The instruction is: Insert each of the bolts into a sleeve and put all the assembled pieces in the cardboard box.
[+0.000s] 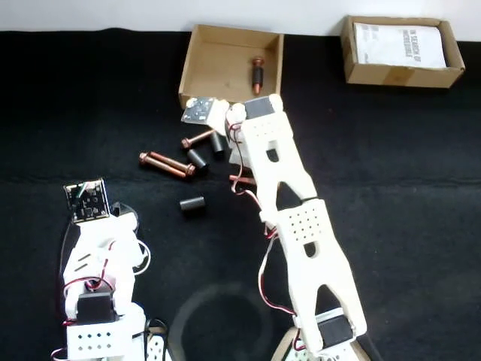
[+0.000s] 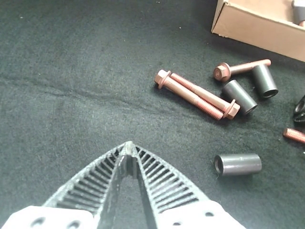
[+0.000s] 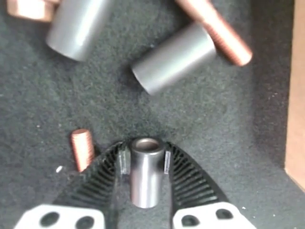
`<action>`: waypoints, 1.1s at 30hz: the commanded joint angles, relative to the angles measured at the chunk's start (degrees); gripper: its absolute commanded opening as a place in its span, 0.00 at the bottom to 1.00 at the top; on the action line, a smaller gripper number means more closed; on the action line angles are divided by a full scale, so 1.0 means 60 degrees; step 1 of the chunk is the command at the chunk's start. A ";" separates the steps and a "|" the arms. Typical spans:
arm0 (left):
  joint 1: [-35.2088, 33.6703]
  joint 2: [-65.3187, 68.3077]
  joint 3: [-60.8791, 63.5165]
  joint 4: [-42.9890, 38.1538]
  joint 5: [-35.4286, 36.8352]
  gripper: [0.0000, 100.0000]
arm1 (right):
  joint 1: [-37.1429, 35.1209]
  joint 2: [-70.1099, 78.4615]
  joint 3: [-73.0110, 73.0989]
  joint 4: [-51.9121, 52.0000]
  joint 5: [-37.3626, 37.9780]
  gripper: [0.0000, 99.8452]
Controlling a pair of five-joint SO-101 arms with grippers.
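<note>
My right gripper [image 3: 144, 155] is shut on a grey sleeve [image 3: 144, 171], held upright just above the black mat. Beyond it lie two more sleeves [image 3: 174, 58] [image 3: 78, 24], a copper bolt [image 3: 214, 31] and a bolt tip [image 3: 82, 149]. From above, the right arm [image 1: 263, 143] stretches to just in front of the cardboard box [image 1: 197, 68], which holds one assembled bolt and sleeve [image 1: 258, 75]. Two bolts [image 1: 167, 164] lie side by side, with a third bolt [image 1: 197, 138] nearby. A lone sleeve [image 1: 192, 204] lies apart. My left gripper [image 2: 127, 145] is shut and empty, well short of the parts.
A second cardboard box [image 1: 398, 71] with a printed sheet inside stands at the back right. The box wall [image 3: 296, 95] rises close beside my right gripper. Black mat stretches bare on the left side [image 1: 68, 113] and on the right [image 1: 406, 188].
</note>
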 commanded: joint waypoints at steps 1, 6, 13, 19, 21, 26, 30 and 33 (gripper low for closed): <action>0.0110 -0.0125 0.0154 0.0029 0.0029 0.01 | 0.0315 -0.0154 -0.1238 0.0066 0.0059 0.01; 0.0125 -0.0110 0.0154 0.0029 0.0029 0.01 | 0.0315 -0.0154 -0.3421 0.1194 0.0029 0.01; 0.0168 -0.0095 0.0154 0.0029 0.0029 0.01 | 0.0593 -0.1414 -0.4168 0.1678 -0.1289 0.01; 0.0168 -0.0095 0.0154 0.0088 0.0029 0.01 | 0.1604 -0.3436 -0.4154 0.1707 -0.4117 0.01; 0.0168 -0.0095 0.0154 0.0249 0.0029 0.01 | 0.2176 -0.4168 -0.4081 0.1707 -0.4835 0.01; 0.0168 -0.0095 0.0154 0.0278 0.0029 0.01 | 0.3245 -0.5487 -0.3758 0.1722 -0.5802 0.01; 0.0168 -0.0095 0.0154 0.0278 0.0029 0.01 | 0.3407 -0.6850 -0.2923 0.1722 -0.6388 0.01; 0.0168 -0.0081 0.0154 0.0293 0.0029 0.01 | 0.3348 -0.8271 -0.1736 0.1722 -0.6842 0.01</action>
